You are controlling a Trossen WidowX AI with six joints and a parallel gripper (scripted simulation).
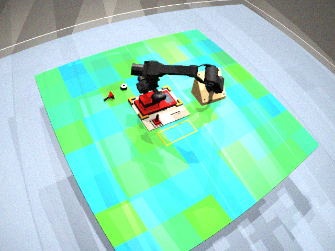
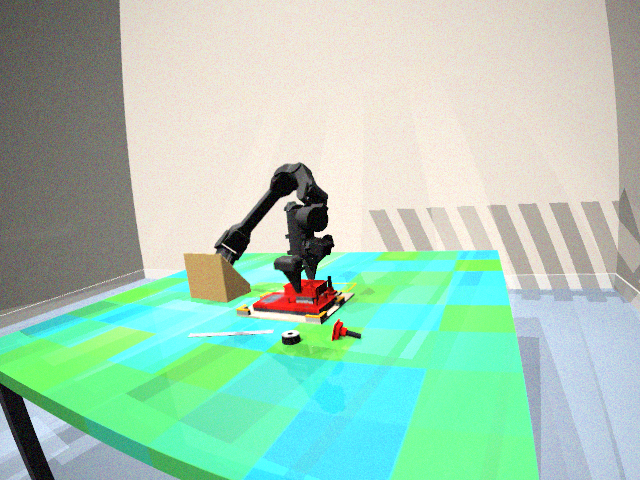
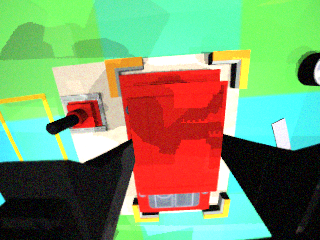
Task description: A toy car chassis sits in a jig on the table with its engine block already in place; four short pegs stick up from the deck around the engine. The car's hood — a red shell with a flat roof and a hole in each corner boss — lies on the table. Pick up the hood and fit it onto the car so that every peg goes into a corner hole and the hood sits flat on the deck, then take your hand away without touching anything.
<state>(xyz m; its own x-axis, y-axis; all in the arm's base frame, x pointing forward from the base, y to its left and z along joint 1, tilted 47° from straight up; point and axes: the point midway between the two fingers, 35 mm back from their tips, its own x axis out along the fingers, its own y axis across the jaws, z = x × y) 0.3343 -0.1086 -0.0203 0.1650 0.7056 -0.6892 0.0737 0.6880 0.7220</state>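
My gripper (image 1: 151,98) (image 2: 304,284) (image 3: 175,140) points down and is shut on the red hood (image 1: 145,100) (image 2: 319,285) (image 3: 175,165), one finger on each long side. The hood is low over the red chassis (image 1: 151,111) (image 2: 268,303) (image 3: 175,209), roughly lined up with it. In the exterior view some grey of the engine block (image 2: 305,300) shows under the hood, so it seems slightly above the deck. In the wrist view the hood covers the engine and pegs. Whether pegs meet the corner holes cannot be seen. The chassis sits inside the jig's yellow corners (image 1: 178,102) (image 2: 315,318) (image 3: 146,217).
A red piece with an upright black handle (image 1: 156,120) (image 3: 86,114) stands on the jig plate (image 1: 182,112) (image 3: 75,82) beside the chassis. A wheel (image 1: 123,86) (image 2: 290,337), a red-headed tool (image 1: 110,95) (image 2: 338,330) and a white strip (image 2: 230,333) (image 3: 282,133) lie nearby.
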